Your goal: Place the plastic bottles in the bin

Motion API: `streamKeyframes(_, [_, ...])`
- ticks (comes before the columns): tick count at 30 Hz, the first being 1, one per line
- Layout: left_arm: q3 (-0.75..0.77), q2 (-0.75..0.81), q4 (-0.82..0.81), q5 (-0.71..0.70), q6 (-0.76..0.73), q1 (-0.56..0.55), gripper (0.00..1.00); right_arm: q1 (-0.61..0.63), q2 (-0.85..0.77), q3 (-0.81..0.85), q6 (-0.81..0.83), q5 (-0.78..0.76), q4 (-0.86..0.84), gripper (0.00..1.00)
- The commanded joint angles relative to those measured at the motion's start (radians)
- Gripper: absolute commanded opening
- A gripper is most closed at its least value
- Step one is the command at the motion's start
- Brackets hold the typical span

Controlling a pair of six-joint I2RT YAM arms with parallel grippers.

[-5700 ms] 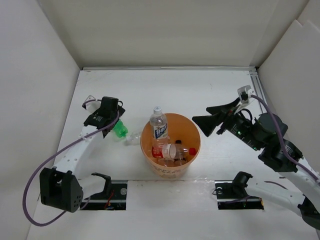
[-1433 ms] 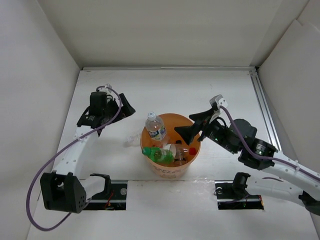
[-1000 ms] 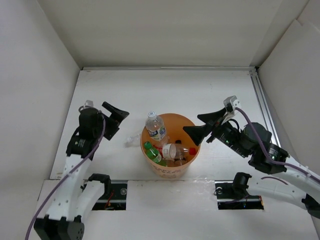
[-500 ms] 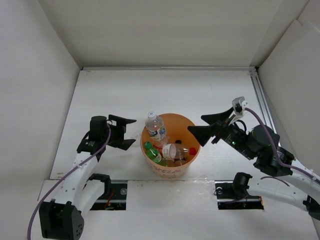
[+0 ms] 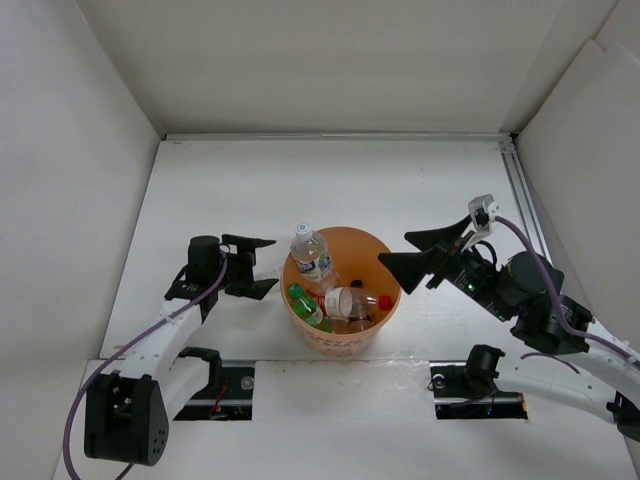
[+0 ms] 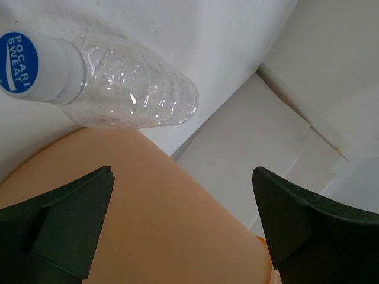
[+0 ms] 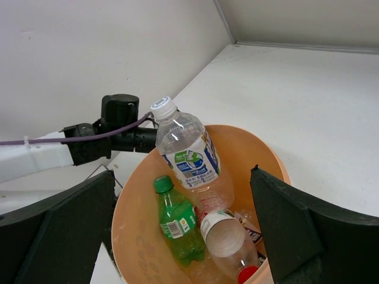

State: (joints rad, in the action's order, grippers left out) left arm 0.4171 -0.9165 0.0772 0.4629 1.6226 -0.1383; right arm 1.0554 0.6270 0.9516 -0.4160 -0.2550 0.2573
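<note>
The left gripper [image 5: 262, 265] and right gripper [image 5: 395, 248] are held spread, empty, beside the orange bin [image 5: 340, 343]; one clear bottle [image 6: 118, 89] is left outside.

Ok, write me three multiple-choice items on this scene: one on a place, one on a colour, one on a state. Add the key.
1. The green bottle lies:
A on the table; B inside the bin; C in a gripper.
2. The cap of the leaning clear bottle is:
A white; B blue; C yellow.
3. The right gripper is:
A shut on a bottle; B out of view; C open and empty.

Key:
1 B, the right wrist view shows it within the orange wall.
2 A, the cap shows white against the rim.
3 C, its fingers stand spread beside the bin with nothing between them.
</note>
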Motion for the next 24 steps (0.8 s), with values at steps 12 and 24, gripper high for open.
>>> streamKeyframes(12, [-0.034, -0.260, -0.229, 0.022, 0.011, -0.003, 1.00, 0.009, -0.016, -0.016, -0.035, -0.024, -0.032, 1.00])
streamKeyframes(24, [0.019, -0.482, -0.258, -0.023, -0.018, -0.024, 0.85, 0.009, -0.081, -0.025, -0.035, -0.046, -0.003, 1.00])
